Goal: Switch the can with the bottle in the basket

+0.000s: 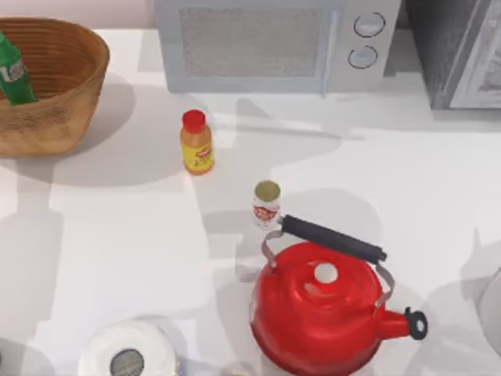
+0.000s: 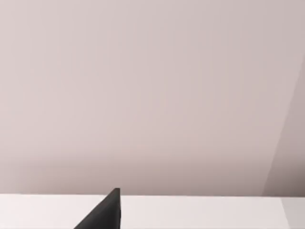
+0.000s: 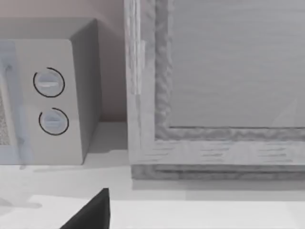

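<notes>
Bottle (image 1: 13, 72) stands in basket (image 1: 55, 86) at worktop (image 1: 117, 235) far left; can (image 1: 266, 204) mid-worktop, just beside red kettle (image 1: 325, 309). Left end effector (image 2: 102, 214) faces a bare wall, right end effector (image 3: 90, 212) faces grey cabinet; cannot tell either's grip state.

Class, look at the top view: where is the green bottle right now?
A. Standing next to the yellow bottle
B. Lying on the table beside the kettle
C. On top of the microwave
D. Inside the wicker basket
D: the green bottle leans inside the wicker basket at the table's far left, while the can stands on the table just behind the red kettle.
</notes>
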